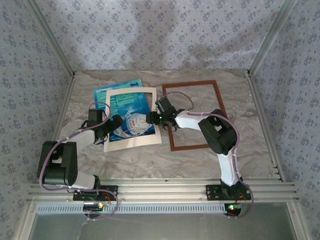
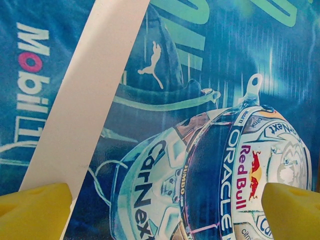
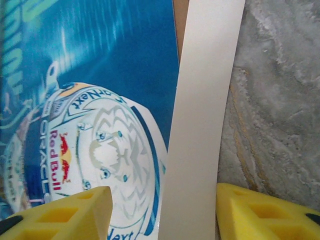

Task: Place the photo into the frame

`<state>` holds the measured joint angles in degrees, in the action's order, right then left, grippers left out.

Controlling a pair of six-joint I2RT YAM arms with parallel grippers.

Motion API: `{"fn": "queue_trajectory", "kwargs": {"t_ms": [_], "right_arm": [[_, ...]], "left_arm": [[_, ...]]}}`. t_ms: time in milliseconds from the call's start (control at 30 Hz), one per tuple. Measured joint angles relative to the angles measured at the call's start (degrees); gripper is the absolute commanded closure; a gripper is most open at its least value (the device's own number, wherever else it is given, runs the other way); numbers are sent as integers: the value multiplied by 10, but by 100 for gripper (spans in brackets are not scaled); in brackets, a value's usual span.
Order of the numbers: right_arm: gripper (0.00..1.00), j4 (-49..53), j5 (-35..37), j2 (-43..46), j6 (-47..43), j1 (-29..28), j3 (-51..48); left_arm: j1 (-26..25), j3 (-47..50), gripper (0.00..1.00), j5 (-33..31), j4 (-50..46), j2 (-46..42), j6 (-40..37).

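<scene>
Right wrist shows the right gripper [image 3: 162,212] half-open astride the mat [image 3: 200,125], gripping nothing (left gripper [image 2: 164,212] wide open); the photo [image 1: 125,102] lies under it, left of the frame [image 1: 192,83]. Likely next: lift the mat.

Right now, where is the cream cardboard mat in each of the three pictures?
Top external: mat left of centre, lying over the photo.
Left wrist: its bar slants down the left half.
Right wrist: its bar runs upright, right of centre.
Shared landmark: the white helmet.
</scene>
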<state>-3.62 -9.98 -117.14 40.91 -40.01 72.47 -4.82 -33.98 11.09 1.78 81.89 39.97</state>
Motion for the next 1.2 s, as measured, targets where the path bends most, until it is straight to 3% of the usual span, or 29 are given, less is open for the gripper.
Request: {"fn": "queue_trajectory", "kwargs": {"t_ms": [300,667,867,1200], "right_arm": [[21,-99,-60,28,28,9,-66],[19,-150,-89,110,39,7,-136],[11,-170,-94,121,58,7,-154],[9,-203,-104,136,97,7,-201]], "left_arm": [[0,0,2,0,0,0,0],[0,0,2,0,0,0,0],[0,0,1,0,0,0,0],[0,0,2,0,0,0,0]]}}
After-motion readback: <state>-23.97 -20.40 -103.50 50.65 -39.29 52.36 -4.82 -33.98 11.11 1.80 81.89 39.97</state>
